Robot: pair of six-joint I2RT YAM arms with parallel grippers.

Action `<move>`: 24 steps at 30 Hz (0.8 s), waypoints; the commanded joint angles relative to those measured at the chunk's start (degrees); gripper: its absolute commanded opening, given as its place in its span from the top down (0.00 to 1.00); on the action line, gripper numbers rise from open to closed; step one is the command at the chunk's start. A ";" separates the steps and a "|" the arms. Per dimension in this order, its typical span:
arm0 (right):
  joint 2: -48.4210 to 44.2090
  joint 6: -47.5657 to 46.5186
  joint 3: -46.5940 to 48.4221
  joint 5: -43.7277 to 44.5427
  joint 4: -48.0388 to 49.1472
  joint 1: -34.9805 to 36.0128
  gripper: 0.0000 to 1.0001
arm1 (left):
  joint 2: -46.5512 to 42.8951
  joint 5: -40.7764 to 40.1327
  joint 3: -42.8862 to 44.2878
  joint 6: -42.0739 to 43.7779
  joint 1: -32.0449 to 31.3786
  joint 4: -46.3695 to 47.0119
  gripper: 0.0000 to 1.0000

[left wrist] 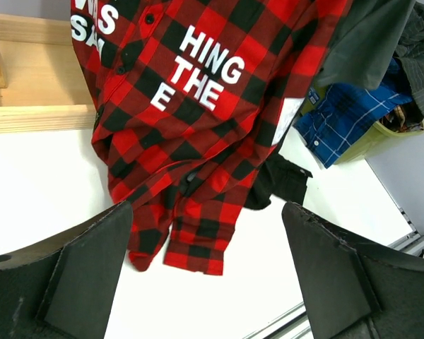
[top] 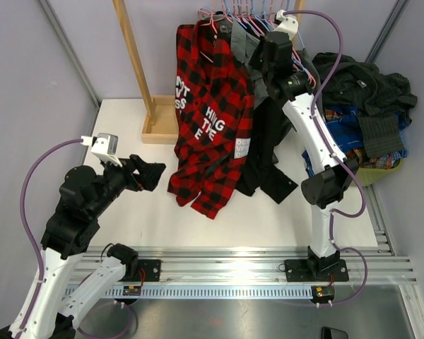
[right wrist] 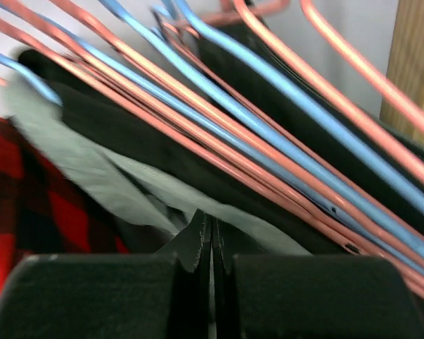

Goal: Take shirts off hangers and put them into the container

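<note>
on the left side, bent low and folded at the elbow over the white worktop (top: 127, 219), with the left end effector (top: 154, 174) pointing right at the bottom of the red-and-black plaid shirt (top: 212, 120). wide open there, both black fingers (left wrist: 78, 275) spread far apart, holding nothing, near the shirt's hem but not touching it.

on the right side, stretched tall and far up from the base, reaching to the row of hangers (top: 240, 15) at the top. right end effector (top: 267, 49) up among the thin pink and blue wires, squeezed fully closed, fingertips (right wrist: 198, 236) pressed together right at a strip of grey shirt (right wrist: 92, 166). cannot tell if any cloth is caught between them.

plaid shirt hanging from a hanger, white letters showing, bottom edge down at the worktop. black shirt (top: 265, 155) hanging just beside it on the right, its end down at the worktop too. yellow-green container (top: 373, 174) at the far right edge, heaped with dark and blue clothes (top: 360, 92). wooden rack base (top: 160, 127) just left of the plaid shirt.
</note>
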 commanded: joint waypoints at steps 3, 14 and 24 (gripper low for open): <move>-4.83 -1.33 -5.77 -7.97 6.55 -5.02 1.00 | -0.12 1.56 -0.44 -0.85 -0.02 2.09 0.10; -12.21 -2.12 -15.36 -41.29 3.33 -1.78 0.91 | -0.20 1.82 -1.15 -1.11 -0.02 2.62 0.10; -23.54 -11.97 -21.86 -37.54 -0.92 2.63 0.22 | -0.91 2.70 -1.50 -1.29 -0.11 2.09 0.09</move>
